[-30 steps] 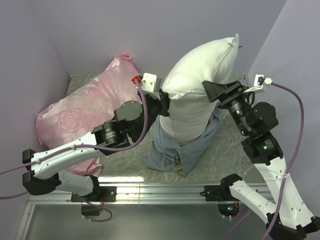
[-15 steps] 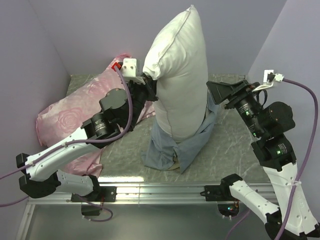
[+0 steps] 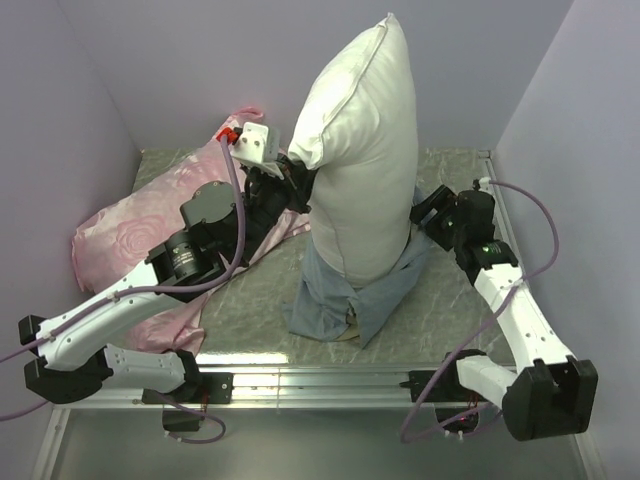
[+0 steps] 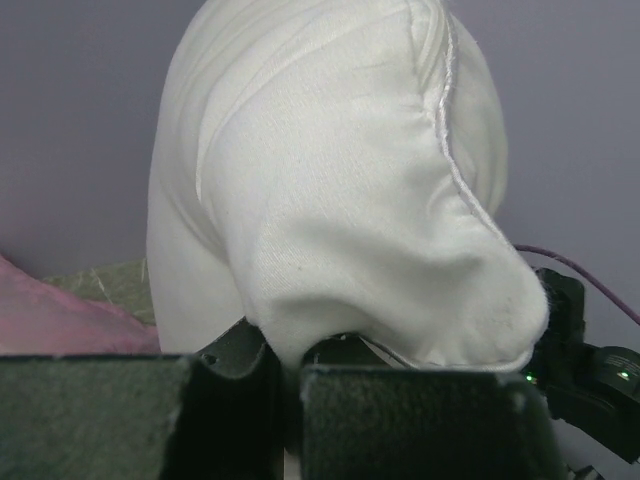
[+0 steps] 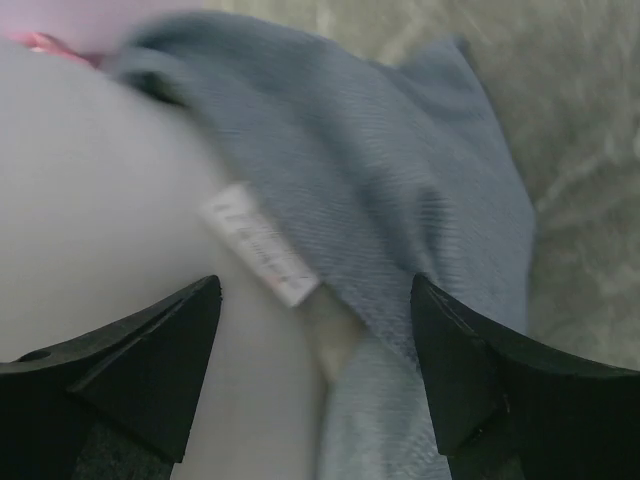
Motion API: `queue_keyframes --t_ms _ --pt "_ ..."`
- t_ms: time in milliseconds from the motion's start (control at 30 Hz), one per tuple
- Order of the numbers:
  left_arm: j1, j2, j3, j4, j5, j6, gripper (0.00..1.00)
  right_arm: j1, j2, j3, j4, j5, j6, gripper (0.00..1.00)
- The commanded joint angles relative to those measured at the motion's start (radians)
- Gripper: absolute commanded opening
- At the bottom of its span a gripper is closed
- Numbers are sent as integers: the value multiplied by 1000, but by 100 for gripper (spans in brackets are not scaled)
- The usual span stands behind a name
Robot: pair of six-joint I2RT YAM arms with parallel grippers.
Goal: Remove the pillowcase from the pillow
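The white pillow (image 3: 360, 150) stands upright on the table, its lower end sunk in the bunched blue-grey pillowcase (image 3: 335, 300). My left gripper (image 3: 298, 178) is shut on a fold of the pillow's left edge. In the left wrist view the pillow (image 4: 340, 180) bulges above the left gripper (image 4: 290, 400), a pinch of white fabric between the pads. My right gripper (image 3: 425, 215) is low at the pillow's right side, open. The right wrist view has the right gripper (image 5: 315, 300) spread over the pillow (image 5: 100, 200), its white label (image 5: 262, 245) and the pillowcase (image 5: 400, 180).
A shiny pink rose-patterned pillow (image 3: 150, 230) lies at the left, under my left arm. Lilac walls close the back and both sides. The marbled tabletop (image 3: 250, 290) ends at a metal rail (image 3: 320, 380) along the near edge.
My left gripper has lifted up and left with the pillow, which now stands straight instead of leaning right. My right arm has dropped from the pillow's upper side to the pillowcase's rim.
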Motion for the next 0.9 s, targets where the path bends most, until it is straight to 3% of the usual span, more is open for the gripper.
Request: queue_keyframes --t_ms 0,133,367,433,533,567,667,867 --pt "1 -37 -4 21 113 -7 0 -46 3 -11 98 -69 44 83" --pt "1 -53 -24 10 185 -17 1 -109 0 -95 251 -186 122 83" --pt "2 -45 -7 -35 334 -4 1 -111 130 1 241 -258 85 79" --pt "2 -34 28 -68 361 5 1 -109 169 18 222 -255 81 74" --pt "2 -37 46 -78 409 13 0 -109 219 66 172 -209 75 50" --pt "2 -46 48 -82 427 10 1 -109 248 79 159 -194 69 37" --pt "2 -77 50 -86 466 19 0 -109 296 133 115 -152 68 18" --pt "2 -170 40 -51 536 40 0 -109 461 210 53 -103 85 2"
